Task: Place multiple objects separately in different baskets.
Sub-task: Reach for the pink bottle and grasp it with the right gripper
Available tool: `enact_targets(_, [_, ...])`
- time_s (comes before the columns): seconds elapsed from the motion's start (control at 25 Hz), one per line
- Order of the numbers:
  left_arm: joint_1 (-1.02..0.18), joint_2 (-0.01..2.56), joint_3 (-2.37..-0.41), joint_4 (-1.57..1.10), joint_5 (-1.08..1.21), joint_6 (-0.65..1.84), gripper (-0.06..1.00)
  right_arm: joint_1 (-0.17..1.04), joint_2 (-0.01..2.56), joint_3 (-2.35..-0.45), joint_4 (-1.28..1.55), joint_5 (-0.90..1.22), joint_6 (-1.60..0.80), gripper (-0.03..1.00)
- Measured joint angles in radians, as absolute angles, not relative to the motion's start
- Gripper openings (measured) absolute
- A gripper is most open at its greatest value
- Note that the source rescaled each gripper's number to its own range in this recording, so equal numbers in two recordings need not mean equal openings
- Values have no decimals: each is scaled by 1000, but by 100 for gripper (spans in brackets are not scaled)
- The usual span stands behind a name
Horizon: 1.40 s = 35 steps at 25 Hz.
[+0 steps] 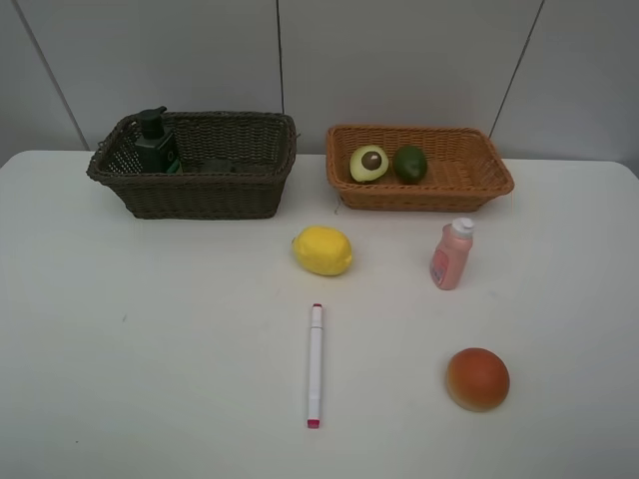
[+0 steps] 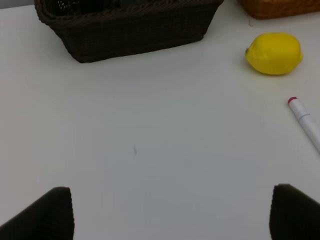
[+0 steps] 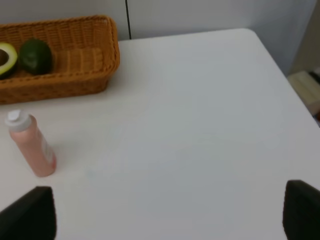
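Hands come nearest: the left hand and the right hand both stand wide with nothing between the fingers, likely because each is free for its next pick. Only the wrist views show them; the high view has no arm in it.

Next, near right on the bench, lies the peach, seen in the high view alone. The marker lies to its left, pointing near to far. Farther off sit the lemon and, to its right, the upright pink bottle.

At the far side, the dark basket on the left holds the pump bottle. The tan basket on the right holds the avocado and lime. That split suggests fruit goes right, so lemon and peach belong there, pink bottle and marker left. The left wrist view cuts off the dark basket's inside.
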<state>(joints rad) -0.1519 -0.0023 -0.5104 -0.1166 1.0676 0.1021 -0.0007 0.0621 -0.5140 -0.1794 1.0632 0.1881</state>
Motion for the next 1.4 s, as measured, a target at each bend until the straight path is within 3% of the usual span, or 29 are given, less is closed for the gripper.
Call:
enact_targets(0.32, [-152, -2, -510, -117, 1068, 102, 100, -1, 563, -552, -187, 1050, 223, 100])
enact_targets(0.6, [-152, -2, -510, -117, 1067, 102, 100, 13, 1072, -819, -107, 1058, 199, 100])
enact_targets(1.08, [-152, -2, -510, -117, 1067, 102, 100, 252, 1490, -1086, 0, 1072, 125, 100])
enact_targets(1.4, [-152, -2, -510, -117, 1065, 102, 100, 286, 1691, -1181, 0, 1024, 91, 100])
